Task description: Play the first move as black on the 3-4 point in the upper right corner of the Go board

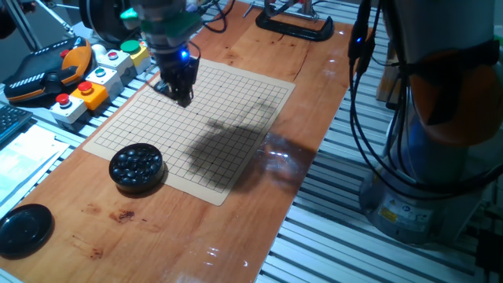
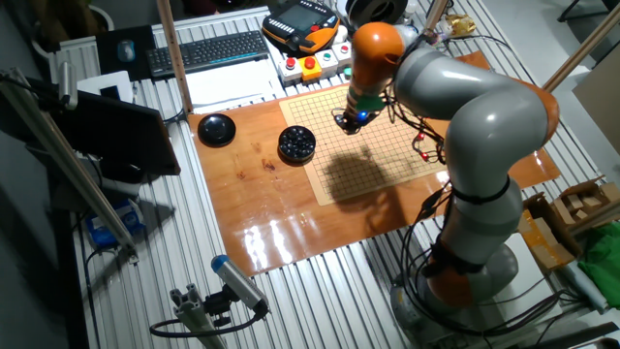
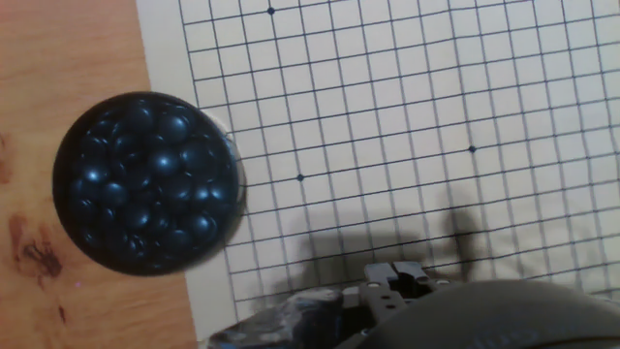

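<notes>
Black stones fill the round bowl (image 1: 136,167) standing on the near edge of the Go board (image 1: 228,118), partly over the wooden tabletop (image 1: 181,236); no single stone can be told apart as picked or placed. A black lid (image 1: 23,229) lies nearer, well apart. Farther back, the hand (image 1: 181,96) hangs low over the board's far-left grid; its fingers are together.

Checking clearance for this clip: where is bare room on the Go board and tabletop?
The grid is bare, with no stones on it. Wood is free between the bowl of stones and the lid. It is crowded at the far corner, under the pincer beside the button boxes.
</notes>
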Robot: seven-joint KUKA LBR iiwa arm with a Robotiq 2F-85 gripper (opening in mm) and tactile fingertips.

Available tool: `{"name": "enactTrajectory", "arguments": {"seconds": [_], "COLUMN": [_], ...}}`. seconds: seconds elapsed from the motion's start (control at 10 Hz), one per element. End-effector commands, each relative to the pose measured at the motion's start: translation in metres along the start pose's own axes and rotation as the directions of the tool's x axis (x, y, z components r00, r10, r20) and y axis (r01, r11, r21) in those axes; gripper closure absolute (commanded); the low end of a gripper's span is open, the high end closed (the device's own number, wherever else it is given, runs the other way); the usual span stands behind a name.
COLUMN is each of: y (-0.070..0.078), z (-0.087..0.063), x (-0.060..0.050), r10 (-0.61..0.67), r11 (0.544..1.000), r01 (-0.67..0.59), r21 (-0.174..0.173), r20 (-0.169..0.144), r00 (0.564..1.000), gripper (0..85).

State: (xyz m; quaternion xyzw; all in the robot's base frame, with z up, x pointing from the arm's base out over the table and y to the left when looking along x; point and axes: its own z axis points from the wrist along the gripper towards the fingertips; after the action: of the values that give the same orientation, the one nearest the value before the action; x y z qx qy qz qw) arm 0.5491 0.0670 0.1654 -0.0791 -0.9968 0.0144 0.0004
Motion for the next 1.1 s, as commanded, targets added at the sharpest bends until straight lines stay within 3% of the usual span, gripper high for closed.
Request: {"name": "enactTrajectory", "arguments": {"seconds": [0.0,0.1,0.4,1.0], "y": [0.003,0.005,0.006,0.016], "z": [0.004,0.011,0.011,0.024], "x": [-0.001,-0.003,-0.001,0.002], "r10": [0.010,0.016,0.042,0.029], "r11": [1.000,1.000,0.998,0.998], "r01": [-0.010,-0.016,-0.042,-0.030], "r21": [-0.003,-0.027,-0.043,-0.059], "r20": [-0.006,-0.011,-0.011,-0.006], "r00": [1.000,1.000,0.999,1.000], "gripper": [84.3,84.3,84.3,84.3]}}
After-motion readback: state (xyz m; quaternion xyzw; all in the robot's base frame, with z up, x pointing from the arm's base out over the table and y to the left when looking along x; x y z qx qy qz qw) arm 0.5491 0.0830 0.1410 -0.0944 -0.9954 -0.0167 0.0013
